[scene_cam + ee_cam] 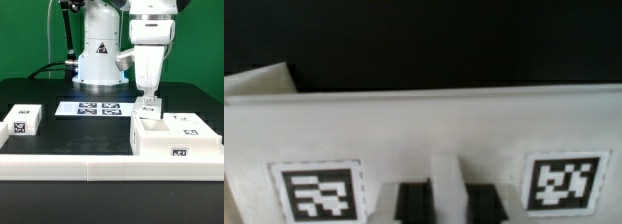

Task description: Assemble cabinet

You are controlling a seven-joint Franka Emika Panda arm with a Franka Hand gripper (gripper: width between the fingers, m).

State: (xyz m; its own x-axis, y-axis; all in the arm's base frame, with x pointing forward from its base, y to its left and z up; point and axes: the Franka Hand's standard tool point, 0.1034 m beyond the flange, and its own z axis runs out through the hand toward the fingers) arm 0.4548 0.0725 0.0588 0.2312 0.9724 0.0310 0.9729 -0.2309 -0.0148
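Your arm reaches straight down, its gripper (148,104) nipped onto a separate white tagged piece at the cabinet (176,140).

The arm stands over from its base at the back of the black table (40,88). Its wrist is vertical and the hand points down at the cabinet's rear corner on the exterior view's left. In the wrist view the two dark fingers (411,203) sit close together, with a thin white upright strip of the separate piece pinched between them. A square tag shows on the white face on either side of the fingers. The cabinet sits on the exterior view's right, just behind the long white rail (70,165) at the table's front edge. A smaller white tagged block (22,120) lies well apart on the exterior view's left. The marker board (100,108) lies between the two, further back.
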